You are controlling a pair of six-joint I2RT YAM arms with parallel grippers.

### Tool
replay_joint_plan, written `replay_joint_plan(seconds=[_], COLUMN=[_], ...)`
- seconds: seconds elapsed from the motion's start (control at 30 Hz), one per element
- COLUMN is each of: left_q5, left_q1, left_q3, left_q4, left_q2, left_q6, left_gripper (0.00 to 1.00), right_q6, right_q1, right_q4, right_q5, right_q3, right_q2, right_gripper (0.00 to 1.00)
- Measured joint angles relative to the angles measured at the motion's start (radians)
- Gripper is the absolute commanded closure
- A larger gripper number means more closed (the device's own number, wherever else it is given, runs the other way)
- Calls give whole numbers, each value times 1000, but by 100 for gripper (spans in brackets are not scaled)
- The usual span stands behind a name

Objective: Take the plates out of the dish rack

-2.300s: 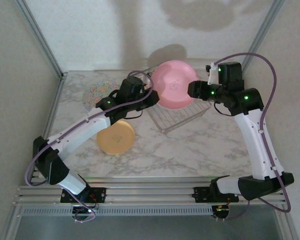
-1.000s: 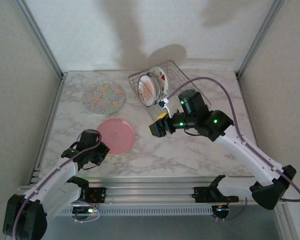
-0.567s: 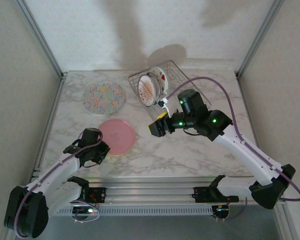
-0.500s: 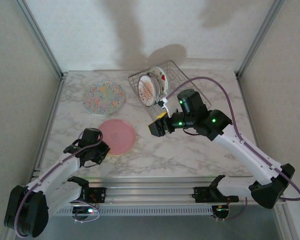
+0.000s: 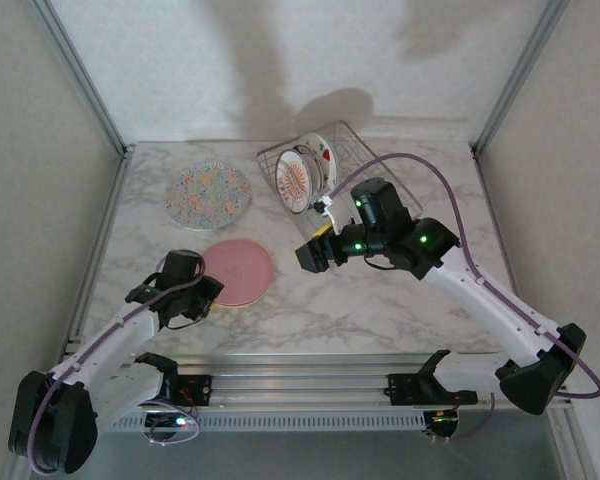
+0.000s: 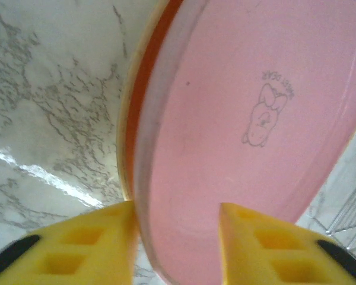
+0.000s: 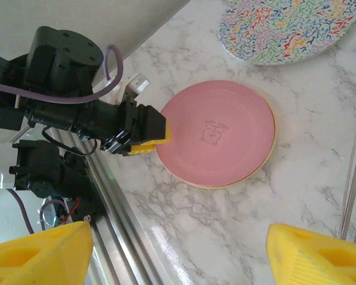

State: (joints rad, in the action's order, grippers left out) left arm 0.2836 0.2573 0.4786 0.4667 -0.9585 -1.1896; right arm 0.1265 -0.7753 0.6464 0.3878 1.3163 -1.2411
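Marble table (image 5: 380,300) between plain pale walls, arm bases at the near edge. Dish rack (image 5: 355,150) sits far centre; its near right part is hidden under the right arm (image 5: 460,275). Three plates stand on edge in the rack: sunburst plate (image 5: 295,180) in front, behind it one almost fully hidden, and behind that the motif plate (image 5: 320,152), mostly covered, only its top arc with red and green marks showing. Speckled plate (image 5: 208,196) lies flat at far left, apart from the rest; in the right wrist view the top edge cuts it off.

Pink plate (image 5: 240,270) lies flat at near left, stacked on the yellow-orange plate (image 6: 126,154), which is almost fully hidden, only a thin rim peeking out. Print (image 6: 264,116) on the pink plate is a small animal outline with tiny lettering, not readable.

Left gripper (image 6: 177,225) is at the near left rim of the pink plate, jaws parted with the rim between the yellow fingers (image 6: 77,243). Cannot tell if either finger touches the plate.

Right gripper (image 7: 179,237) hangs above the table between the rack and the pink plate, jaws wide, nothing between them, only the finger ends showing at the bottom corners of its own view.
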Motion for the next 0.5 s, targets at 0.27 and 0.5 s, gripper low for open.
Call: replay_joint_plan(seconds=[0.27,0.5], left_q5=[1,-13], left_q1=[0,0], left_q3=[18,80], left_q4=[52,124], left_q2=[58,116], left_q6=[-7,-27], left_gripper=[36,32], right_q6=[0,42], right_q1=[-2,97], right_q4=[0,-8], right_q5=[-150,-373], right_q3=[22,92], right_q2=[0,-10], right_gripper=[23,29])
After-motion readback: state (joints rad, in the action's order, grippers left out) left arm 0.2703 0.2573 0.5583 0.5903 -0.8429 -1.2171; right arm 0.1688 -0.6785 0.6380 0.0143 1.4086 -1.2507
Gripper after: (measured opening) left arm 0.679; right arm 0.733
